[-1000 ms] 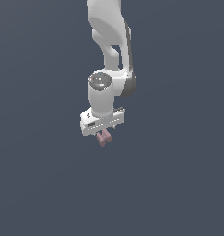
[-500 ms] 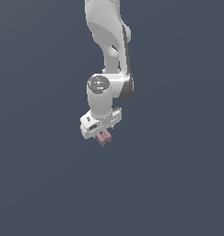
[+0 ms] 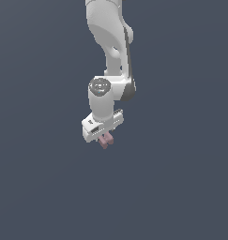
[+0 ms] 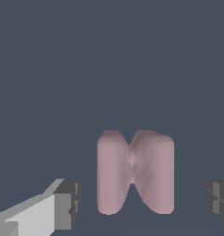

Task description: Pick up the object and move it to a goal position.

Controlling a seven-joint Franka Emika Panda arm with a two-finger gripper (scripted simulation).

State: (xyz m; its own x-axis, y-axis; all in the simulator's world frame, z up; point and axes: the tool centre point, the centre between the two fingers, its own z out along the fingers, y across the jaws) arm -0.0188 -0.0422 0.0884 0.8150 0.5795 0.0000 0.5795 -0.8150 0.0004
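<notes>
The object [image 4: 135,173] is a small dusty-pink piece of two stubby lobes joined side by side. In the wrist view it lies on the dark floor between my two fingers, with a gap on each side. My white gripper [image 4: 141,203] is open around it, its grey fingertips [image 4: 67,203] touching nothing. In the exterior view the gripper [image 3: 104,135] hangs straight down over the object [image 3: 106,141], which peeks out just below the hand.
A plain dark grey floor [image 3: 181,187] fills both views. The white arm [image 3: 110,42] rises from the hand toward the top of the exterior view. Nothing else shows.
The hand has sunk slightly and shifted a little toward the exterior view's left during the last second. The pink object has stayed in place.
</notes>
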